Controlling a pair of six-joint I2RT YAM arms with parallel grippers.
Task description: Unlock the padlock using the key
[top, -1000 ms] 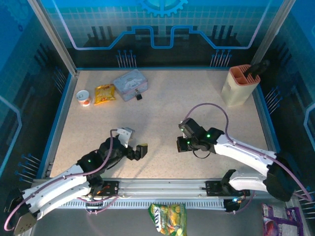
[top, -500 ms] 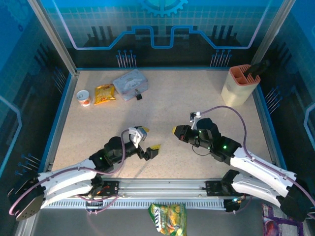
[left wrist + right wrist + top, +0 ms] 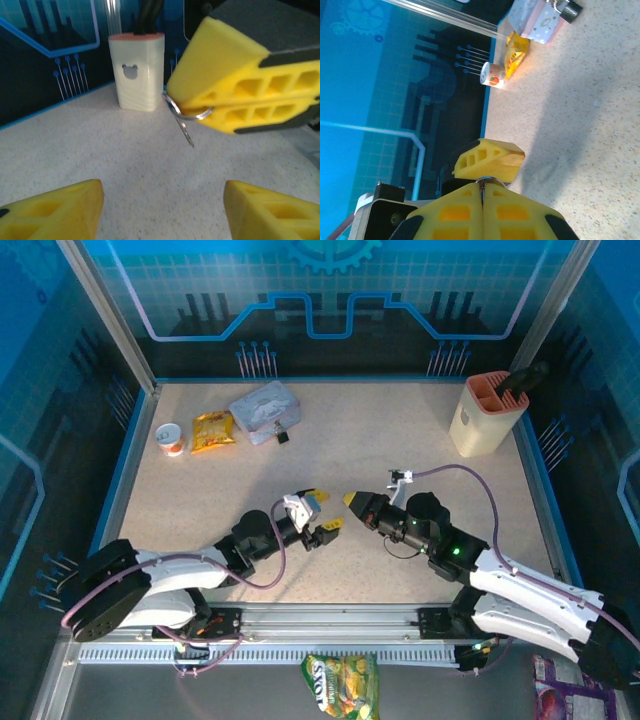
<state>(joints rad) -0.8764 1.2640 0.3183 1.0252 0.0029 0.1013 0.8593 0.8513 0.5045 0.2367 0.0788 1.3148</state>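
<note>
Pincers are seen nearly tip to tip from above: left pincer [image 3: 321,514] spread open and empty, right pincer [image 3: 351,501] clamped shut, the padlock [image 3: 281,436] well beyond both. At the left wrist, the key [image 3: 186,132] hangs pinched in the right tips. Light, thin and slippery, it is judged best held at its head.

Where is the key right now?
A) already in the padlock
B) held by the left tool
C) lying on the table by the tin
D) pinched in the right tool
D: in the left wrist view the key hangs pinched in the shut right tool, while the left tool is open.
</note>
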